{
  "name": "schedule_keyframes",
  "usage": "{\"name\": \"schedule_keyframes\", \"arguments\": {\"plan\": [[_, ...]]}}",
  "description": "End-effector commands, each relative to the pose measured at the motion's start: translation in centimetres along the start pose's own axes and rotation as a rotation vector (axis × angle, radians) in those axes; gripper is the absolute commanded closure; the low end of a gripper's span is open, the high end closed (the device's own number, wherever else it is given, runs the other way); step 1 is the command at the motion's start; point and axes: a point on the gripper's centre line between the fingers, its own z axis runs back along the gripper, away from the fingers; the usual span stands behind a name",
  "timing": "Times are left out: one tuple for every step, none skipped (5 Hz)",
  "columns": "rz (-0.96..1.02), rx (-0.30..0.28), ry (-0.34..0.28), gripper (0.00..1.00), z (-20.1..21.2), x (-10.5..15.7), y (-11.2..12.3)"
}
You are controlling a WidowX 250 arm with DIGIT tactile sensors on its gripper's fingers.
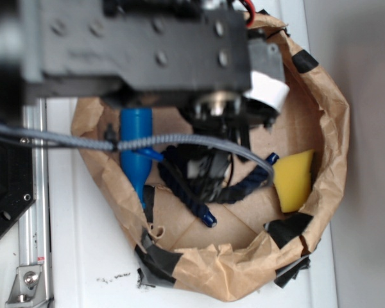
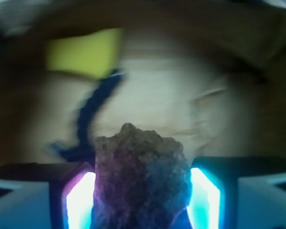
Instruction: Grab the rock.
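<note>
the rock (image 2: 142, 179), a rough grey-brown lump, sits squarely between the two glowing fingers (image 2: 79, 200) of the gripper (image 2: 142, 202) in the wrist view, filling the gap from side to side. its flanks meet the lit inner faces of both fingers, so the jaws look closed down onto it at a middling width; whether they are pressing firmly cannot be told from the blur. the lump stands taller than it is wide here, its long axis running up along the line of the fingers, with a knobbly crown poking out beyond the fingertips.

in the exterior view the rock itself is hidden under the dark body of the arm (image 1: 141, 38), which hangs over the middle of the brown paper nest (image 1: 327, 147). whether the rock is resting on the paper floor or is off it cannot be read from either view.

beyond the rock lies a dark blue rope (image 2: 93, 112), curling across the paper floor toward a yellow sponge (image 2: 86, 55) at the far left of the wrist view; the sponge rests against the right wall of the nest in the exterior view. a blue tube (image 1: 136, 151) lies on the left side of the nest, and black tape patches (image 1: 289, 228) hold the paper rim together.

with the rock centred in the jaws and neither side offset, the grasp appears essentially made; what remains, by this judgement, is a straight lift clear of the rope.
</note>
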Motion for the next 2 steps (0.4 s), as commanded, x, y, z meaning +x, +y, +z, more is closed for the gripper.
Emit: {"name": "schedule_keyframes", "arguments": {"plan": [[0.307,0.057,-0.084,1.00,5.05,-1.29,1.26],[0.300,0.046,-0.075,1.00,5.40,-1.07,1.75]]}}
